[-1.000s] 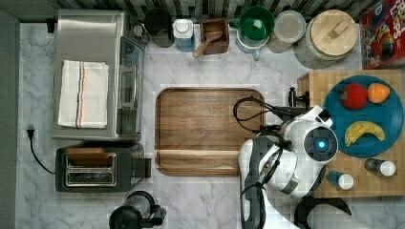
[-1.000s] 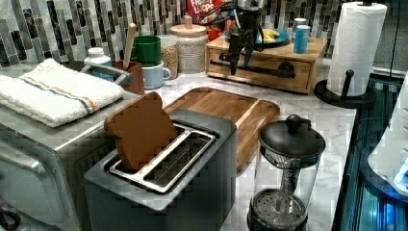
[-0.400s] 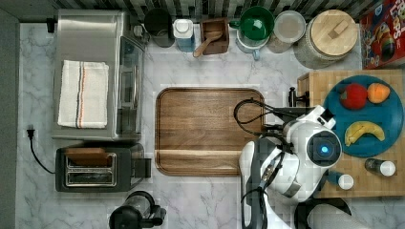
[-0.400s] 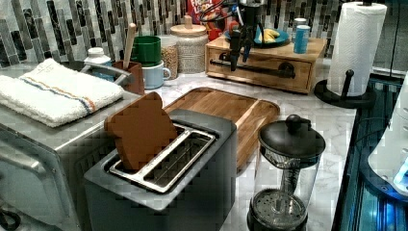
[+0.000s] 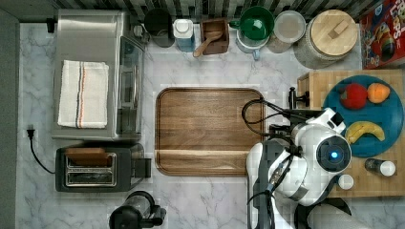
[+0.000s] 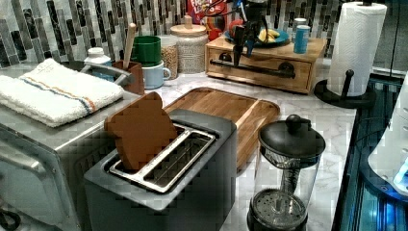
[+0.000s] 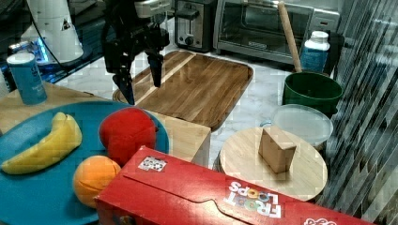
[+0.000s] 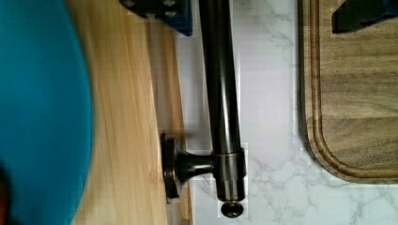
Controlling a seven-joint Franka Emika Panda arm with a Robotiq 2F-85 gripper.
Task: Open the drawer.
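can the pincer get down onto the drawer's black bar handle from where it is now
Probably yes. The pincer hangs open above the handle of the drawer, with one finger either side of the bar and nothing in between.

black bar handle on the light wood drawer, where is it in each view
Top view: long slim black metal bar handle, one end showing at the bamboo box's left edge.
Left view: handle across the drawer front.
Right view: cannot make it out.
Wrist view: handle running lengthwise.
Shared landmark: teal round plate.

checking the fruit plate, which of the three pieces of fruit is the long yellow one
The banana, curved and yellow, on the blue plate. The red apple and the orange beside it are both round.
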